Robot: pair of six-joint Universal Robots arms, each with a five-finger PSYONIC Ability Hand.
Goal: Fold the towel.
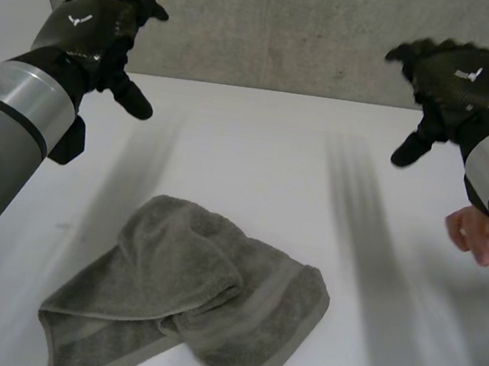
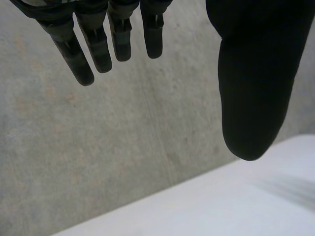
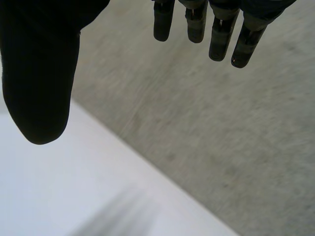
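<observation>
Two hands up, fingers spread, holding nothing: left hand [image 1: 97, 30] at 10 o'clock, right hand [image 1: 459, 81] at 2. Grey towel [image 1: 187, 298] lies crumpled on surface [image 1: 258, 149] at 6 o'clock, well apart from both. At 3, a person's hand [image 1: 478, 236].

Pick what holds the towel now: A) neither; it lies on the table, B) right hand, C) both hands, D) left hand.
A: the towel lies rumpled on the table, while the left hand and right hand hang open well above the table, apart from it.
</observation>
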